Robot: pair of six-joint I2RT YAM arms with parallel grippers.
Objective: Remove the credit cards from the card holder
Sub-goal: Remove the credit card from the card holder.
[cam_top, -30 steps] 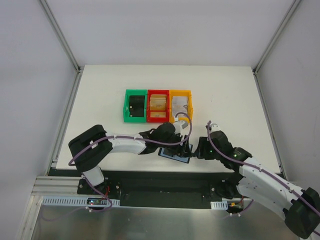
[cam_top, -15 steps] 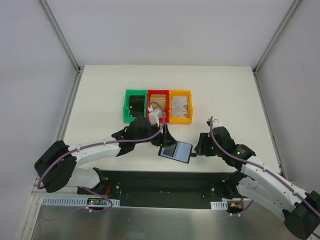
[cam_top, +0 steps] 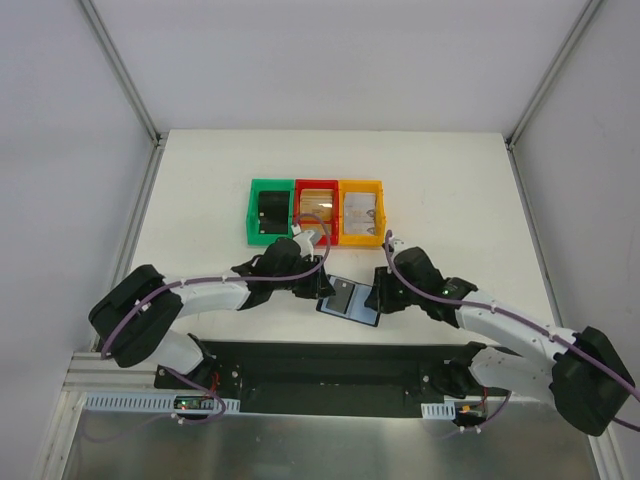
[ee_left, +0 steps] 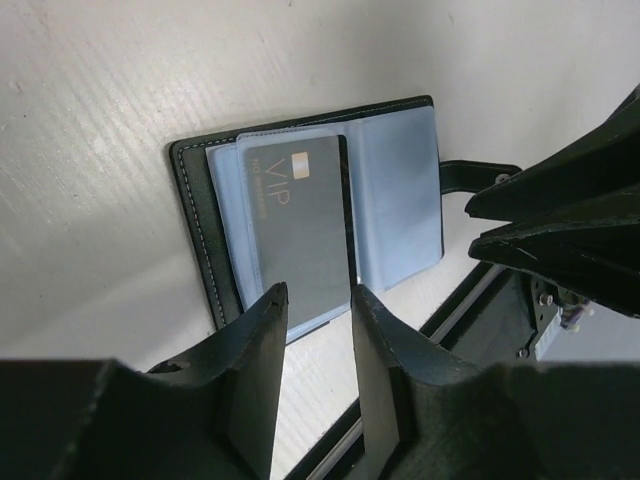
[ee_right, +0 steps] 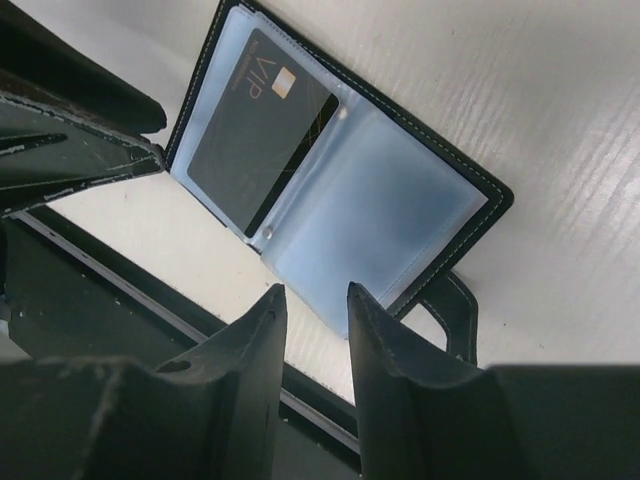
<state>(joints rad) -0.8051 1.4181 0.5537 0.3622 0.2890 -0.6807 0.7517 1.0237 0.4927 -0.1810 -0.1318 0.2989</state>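
The card holder lies open near the table's front edge, its black border framing two bluish sleeves. A dark grey credit card marked VIP sits in one sleeve; the other sleeve looks empty. The holder's black tab points to the right. My left gripper hovers at the card side of the holder, jaws a narrow gap apart with nothing between them. My right gripper hovers at the opposite side, also narrowly open and empty.
Three bins stand in a row behind the holder: green with a chunky black object, red with a tan card, yellow with a pale card. A black rail runs along the table's front edge, close to the holder.
My left gripper moved from over the holder to its left side. The right gripper moved left to the holder's right edge. Both sets of jaws narrowed.
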